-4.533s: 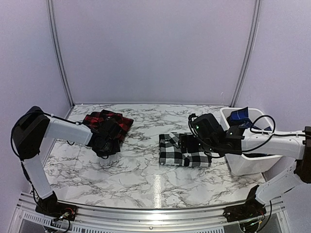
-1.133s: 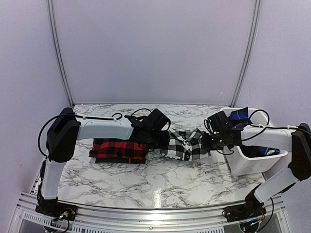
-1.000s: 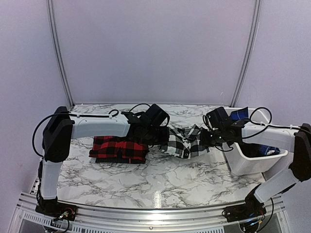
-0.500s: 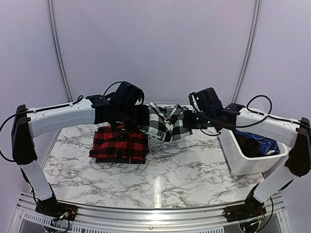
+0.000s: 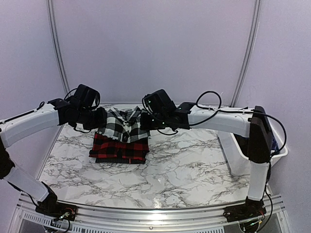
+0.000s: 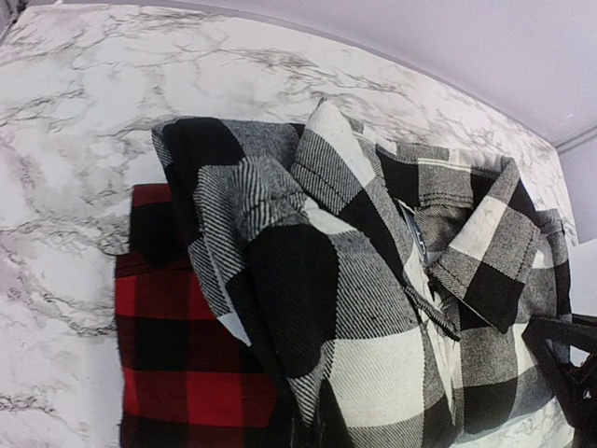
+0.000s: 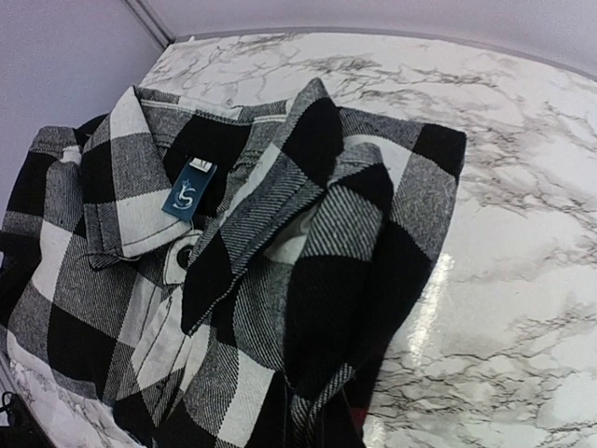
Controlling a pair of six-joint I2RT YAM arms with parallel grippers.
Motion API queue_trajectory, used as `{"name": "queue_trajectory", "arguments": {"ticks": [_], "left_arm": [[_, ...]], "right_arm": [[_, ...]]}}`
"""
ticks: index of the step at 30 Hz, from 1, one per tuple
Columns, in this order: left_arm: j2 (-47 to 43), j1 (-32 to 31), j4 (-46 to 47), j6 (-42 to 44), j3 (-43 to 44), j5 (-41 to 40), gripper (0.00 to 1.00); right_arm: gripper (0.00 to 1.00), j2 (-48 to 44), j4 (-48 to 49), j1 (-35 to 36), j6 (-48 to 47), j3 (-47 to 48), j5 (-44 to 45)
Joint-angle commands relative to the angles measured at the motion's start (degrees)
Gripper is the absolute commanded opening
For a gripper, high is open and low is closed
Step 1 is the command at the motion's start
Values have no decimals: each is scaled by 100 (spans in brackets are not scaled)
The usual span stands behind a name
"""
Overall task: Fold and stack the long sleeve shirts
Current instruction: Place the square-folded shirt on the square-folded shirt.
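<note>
Top external: left tool (image 5: 101, 121) and right tool (image 5: 145, 121) clamp black-and-white shirt (image 5: 124, 125) between them.

Much of the red-and-black shirt (image 5: 119, 150) hidden beneath the black-and-white shirt (image 5: 122, 124)

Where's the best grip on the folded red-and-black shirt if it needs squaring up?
Probably the near long edge of the red-and-black shirt, coming in low from the arms' side. It lies flat on the table as a folded rectangle, and the black-and-white shirt hangs over its far part, leaving only the near strip exposed. Pinch through all layers so the fold holds.
</note>
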Motion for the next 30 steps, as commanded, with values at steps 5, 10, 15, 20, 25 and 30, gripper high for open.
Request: {"name": "queue_trajectory", "arguments": {"ticks": [5,10,15,20,25,30], "left_arm": [[-504,654,-213,214,-721,295,0],[-485,850,-183,198,-1211,117,0],[-134,1010,89,151,-1628,272,0],[138,1035,309,172,-1671,338,0],[219,1035,349,186,-1609,374,3],[-15,1047,314,229,-1575,281,22]], "right_arm": [[0,589,145,314,223,577,-188],[0,631,372,393,400,164,-364],[0,613,548,396,556,-290,-539],[17,460,666,393,633,-713,-539],[37,273,539,395,526,-744,-396],[53,65,327,375,366,-737,-212]]}}
